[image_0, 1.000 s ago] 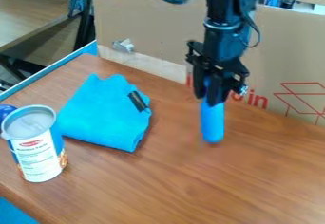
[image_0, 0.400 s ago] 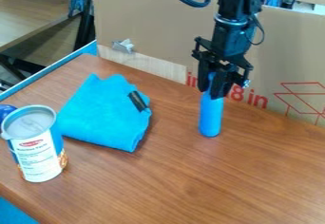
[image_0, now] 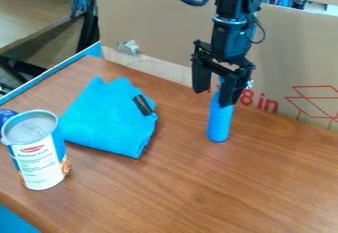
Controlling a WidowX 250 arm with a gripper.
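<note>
Pinch the blue cylinder (image_0: 220, 121), standing on the table (image_0: 198, 192) below the claw (image_0: 213, 97) and partly behind one of its wide-spread, empty fingers, squarely across the upper half, as probably light, stiff, slippery and easily toppled.

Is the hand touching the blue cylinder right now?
Cannot tell. In the camera view, one finger of the open hand overlaps the upper part of the blue cylinder, hiding any contact or gap; the other finger stands apart from it.

The table (image_0: 198, 192) is carrying a cloth (image_0: 109, 118); a can (image_0: 39, 158) and an upright blue cylinder (image_0: 220, 123) are standing on it too.
</note>
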